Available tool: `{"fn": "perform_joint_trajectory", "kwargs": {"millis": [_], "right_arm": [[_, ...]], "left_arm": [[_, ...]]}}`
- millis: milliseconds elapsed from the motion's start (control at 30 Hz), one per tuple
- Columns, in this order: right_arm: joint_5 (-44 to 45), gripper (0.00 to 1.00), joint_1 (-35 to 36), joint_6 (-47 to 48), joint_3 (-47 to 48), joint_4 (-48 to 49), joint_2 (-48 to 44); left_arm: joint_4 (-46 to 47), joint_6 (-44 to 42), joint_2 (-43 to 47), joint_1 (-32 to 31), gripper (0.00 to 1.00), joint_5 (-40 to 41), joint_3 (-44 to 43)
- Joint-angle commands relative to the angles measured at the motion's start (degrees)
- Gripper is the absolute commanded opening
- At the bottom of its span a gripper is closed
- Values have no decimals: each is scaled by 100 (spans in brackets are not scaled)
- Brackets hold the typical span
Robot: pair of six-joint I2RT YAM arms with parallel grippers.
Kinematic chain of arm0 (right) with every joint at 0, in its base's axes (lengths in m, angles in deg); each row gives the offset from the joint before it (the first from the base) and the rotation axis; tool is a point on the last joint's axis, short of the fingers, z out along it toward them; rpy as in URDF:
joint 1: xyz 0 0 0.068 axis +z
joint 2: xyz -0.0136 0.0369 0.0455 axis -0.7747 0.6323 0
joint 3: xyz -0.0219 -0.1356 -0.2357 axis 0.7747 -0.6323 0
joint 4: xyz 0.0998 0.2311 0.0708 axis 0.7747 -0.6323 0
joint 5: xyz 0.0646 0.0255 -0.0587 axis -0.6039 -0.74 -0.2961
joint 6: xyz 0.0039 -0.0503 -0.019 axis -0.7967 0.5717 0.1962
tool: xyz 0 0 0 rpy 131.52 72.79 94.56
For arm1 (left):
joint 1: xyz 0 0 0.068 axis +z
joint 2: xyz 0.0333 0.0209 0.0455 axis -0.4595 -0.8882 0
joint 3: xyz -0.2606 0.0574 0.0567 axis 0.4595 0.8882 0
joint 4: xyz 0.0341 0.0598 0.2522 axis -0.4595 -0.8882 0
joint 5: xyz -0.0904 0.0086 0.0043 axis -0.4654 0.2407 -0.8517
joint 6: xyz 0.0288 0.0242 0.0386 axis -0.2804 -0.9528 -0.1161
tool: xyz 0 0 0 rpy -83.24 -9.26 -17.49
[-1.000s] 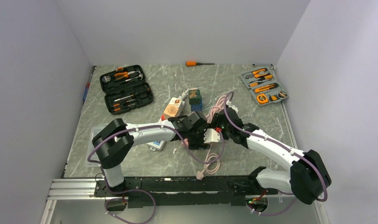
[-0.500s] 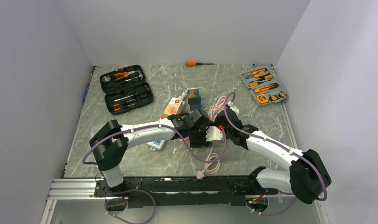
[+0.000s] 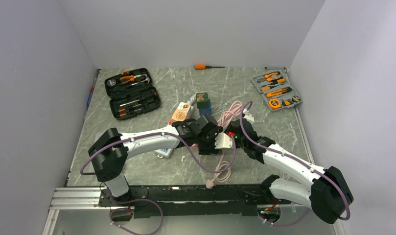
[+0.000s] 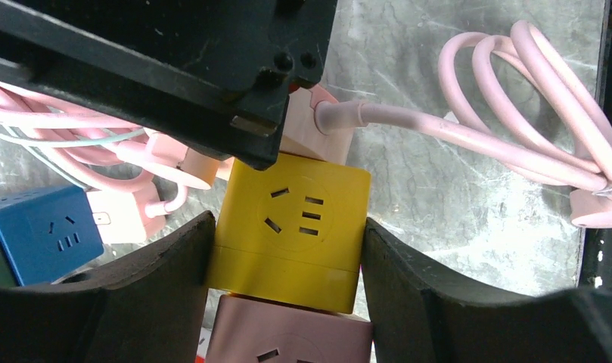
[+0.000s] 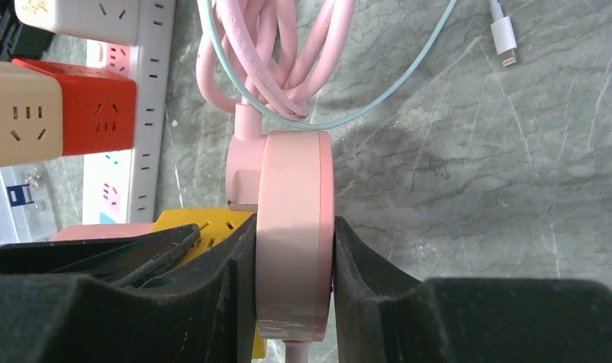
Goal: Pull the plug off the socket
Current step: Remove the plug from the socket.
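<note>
The right hand [image 5: 293,253] is clenched on the flat, round pink plug [image 5: 295,189], one finger pressed to each face. The plug's edge lies against the side of the yellow socket cube [image 4: 293,215], and its pink cable [image 4: 469,140] runs off across the tabletop [image 3: 186,166] into a loose bundle of loops. The left hand [image 4: 286,238] grasps that yellow cube from the opposite direction, with its dark fingers [image 4: 174,265] touching two opposite walls and the cube's outlet face turned up toward the wrist camera. A pink cube [image 4: 287,333] sits directly against the yellow one on its near side, and a blue cube [image 4: 41,234] stands a little apart. Beside the plug, a red cube [image 5: 98,106] and a beige cube [image 5: 19,113] sit on a white power strip [image 5: 147,113]. A thin teal cord [image 5: 408,76] curves past the pink loops. Farther out, an open black tool case [image 3: 132,94], a grey tool case [image 3: 276,89] and an orange screwdriver [image 3: 205,66] lie near the far edge.
</note>
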Motion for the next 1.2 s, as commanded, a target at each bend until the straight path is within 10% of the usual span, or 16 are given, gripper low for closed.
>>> {"fn": "perform_joint_trajectory", "kwargs": {"millis": [0,1167], "right_arm": [[680,0,-24,248,-54,-268,24],[2470,0,1388,477,794,-1271,1635]], "left_arm": [[231,-362,622,184,0,219,-88],[-1261,-1966,927,582,0,-1911,-548]]}}
